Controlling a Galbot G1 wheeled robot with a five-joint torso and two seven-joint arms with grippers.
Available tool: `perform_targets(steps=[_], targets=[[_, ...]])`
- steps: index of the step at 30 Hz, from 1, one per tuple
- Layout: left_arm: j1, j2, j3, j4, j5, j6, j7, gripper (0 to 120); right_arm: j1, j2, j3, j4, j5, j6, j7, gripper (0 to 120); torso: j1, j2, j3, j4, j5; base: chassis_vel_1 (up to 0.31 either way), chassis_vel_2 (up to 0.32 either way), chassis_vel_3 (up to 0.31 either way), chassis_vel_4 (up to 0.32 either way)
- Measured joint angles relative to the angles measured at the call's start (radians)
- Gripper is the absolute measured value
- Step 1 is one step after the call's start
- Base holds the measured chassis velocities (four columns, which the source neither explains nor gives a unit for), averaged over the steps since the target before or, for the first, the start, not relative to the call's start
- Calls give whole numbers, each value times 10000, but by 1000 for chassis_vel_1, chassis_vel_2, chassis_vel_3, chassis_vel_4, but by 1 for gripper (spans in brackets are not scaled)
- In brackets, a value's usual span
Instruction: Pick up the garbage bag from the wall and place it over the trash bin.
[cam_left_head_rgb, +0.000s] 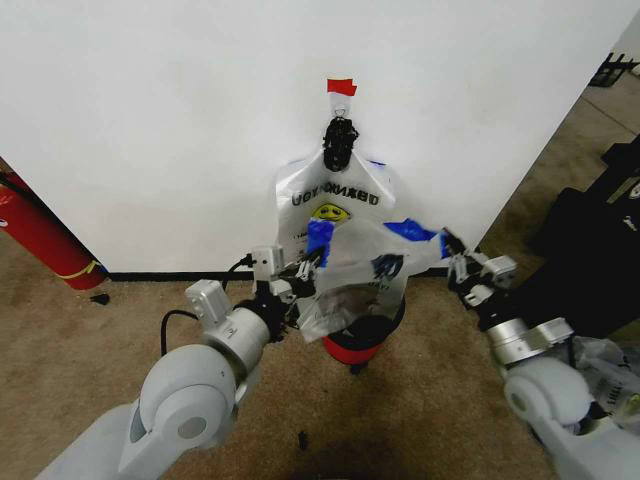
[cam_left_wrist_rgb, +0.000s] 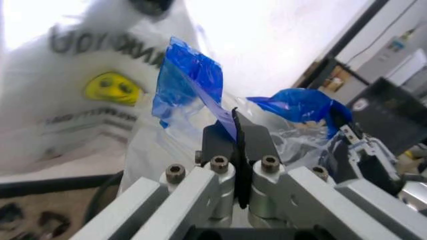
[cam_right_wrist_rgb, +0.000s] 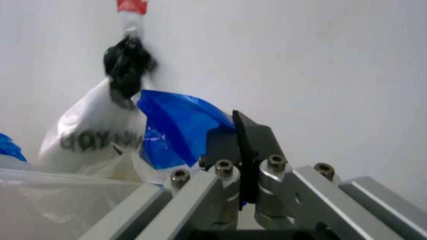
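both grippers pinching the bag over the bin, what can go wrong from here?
1. The garbage bag hangs in the air while the left gripper and right gripper hold blue-taped edges; pulling may tear the thin plastic.
2. Each gripper pinches only a narrow edge, so one side could slip free.
3. The trash bin is mostly hidden under the plastic, so the opening may miss its rim.

Even bright light; left wrist view glares white, edges blurred.
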Motion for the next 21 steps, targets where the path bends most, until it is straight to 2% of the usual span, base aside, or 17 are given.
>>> perform_targets(steps=[4,10,14,18,21], targets=[[-320,-198,223,198,-92,-3,13,0,-92,-29,110,33,47,-18,42,0,0,0,0,0,0,0,0,0,0],[-452,-1198,885,1343,100,-76,-114,0,-93,197,36,-201,-57,6,60,0,0,0,0,1,1,0,0,0,0],[-541,-1498,1060,1825,178,-107,-180,0,-100,243,-160,-373,-128,41,68,0,0,0,0,0,-1,0,0,0,0],[-477,-1441,1034,2091,179,-143,-226,0,-53,566,-498,-636,-282,80,82,0,0,0,0,-1,0,0,0,0,0],[-129,-1144,807,2142,200,-202,-221,0,52,1028,-864,-943,-322,101,191,0,0,0,-1,2,-1,0,0,0,0]])
